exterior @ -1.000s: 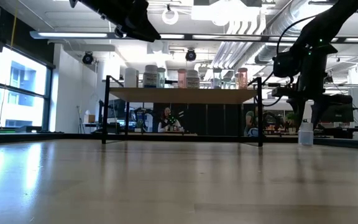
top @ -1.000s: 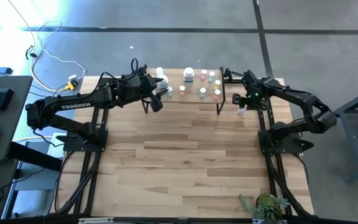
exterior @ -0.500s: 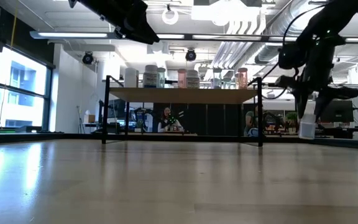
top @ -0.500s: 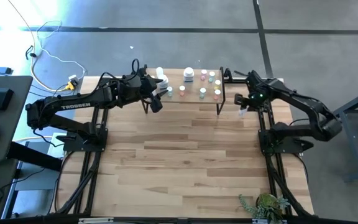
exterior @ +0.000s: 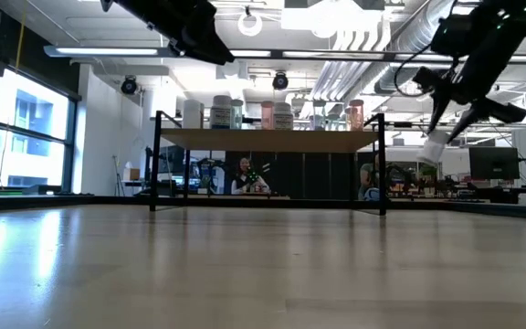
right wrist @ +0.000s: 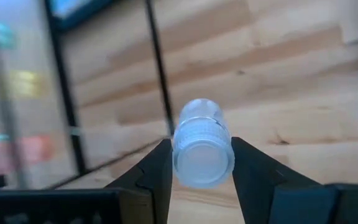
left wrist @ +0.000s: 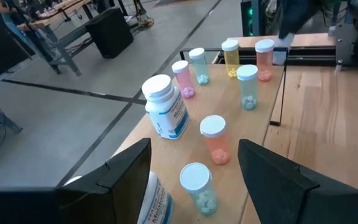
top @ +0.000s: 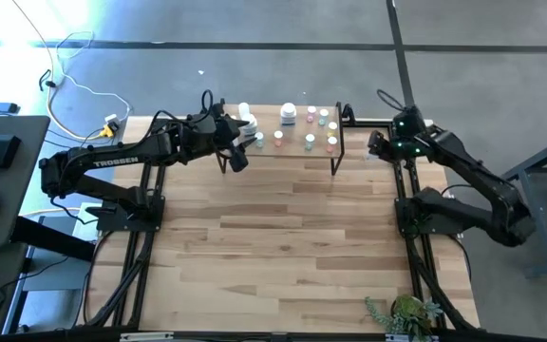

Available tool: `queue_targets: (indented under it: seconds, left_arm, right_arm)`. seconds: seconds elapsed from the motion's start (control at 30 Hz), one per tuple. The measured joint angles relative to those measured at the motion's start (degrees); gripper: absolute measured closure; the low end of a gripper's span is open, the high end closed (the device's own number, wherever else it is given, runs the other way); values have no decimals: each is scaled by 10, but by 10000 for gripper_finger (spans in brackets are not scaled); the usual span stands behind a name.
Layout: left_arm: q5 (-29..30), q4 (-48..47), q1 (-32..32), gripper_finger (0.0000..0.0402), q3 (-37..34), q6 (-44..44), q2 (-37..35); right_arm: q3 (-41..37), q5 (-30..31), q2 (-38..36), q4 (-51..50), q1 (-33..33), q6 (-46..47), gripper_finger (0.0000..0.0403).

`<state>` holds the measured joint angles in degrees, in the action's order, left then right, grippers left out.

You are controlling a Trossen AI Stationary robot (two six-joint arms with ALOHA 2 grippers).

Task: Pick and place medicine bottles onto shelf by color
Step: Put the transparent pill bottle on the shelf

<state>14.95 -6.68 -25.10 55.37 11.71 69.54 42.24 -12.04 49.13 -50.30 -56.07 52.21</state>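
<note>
**Right arm carrying a clear vial toward the shelf's right end**

Left gripper: hovers over the left end of the shelf. In the left wrist view its fingers stand wide apart and empty, looking down on the shelf's stock.

Shelf contents, left wrist view: a large white bottle with a blue label; a green vial and a pink-red vial nearest that gripper; farther along, a pink vial, two more green ones, a yellowish vial and another pink-red one. Colours seem loosely paired; the exact grouping rule cannot be told.

Right gripper: raised clear of the tabletop, just beside the shelf's right end. In the right wrist view its fingers are clamped on a clear vial with a ribbed white cap. In the low view the vial hangs tilted, at about shelf-top height.

Step in hand (judgement): transport, place not yet made.

Next move calls for: lifting above the board's edge, righting the vial, then moving inward to a free spot by colour.

Obstacles: the black leg and frame at the right end; the closely spaced vials there could be toppled.
</note>
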Motion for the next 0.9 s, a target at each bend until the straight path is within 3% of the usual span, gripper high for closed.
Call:
queue_targets:
  seconds: [0.3,0.6,0.9]
  left_arm:
    - [0,0,0,172,0,14,0]
    - [0,0,0,172,0,14,0]
    - [1,0,0,172,0,15,0]
  right_arm:
    - [0,-12,-60,70,0,35,281]
    - [3,-36,-79,204,0,47,281]
    - [104,-18,-59,211,0,13,281]
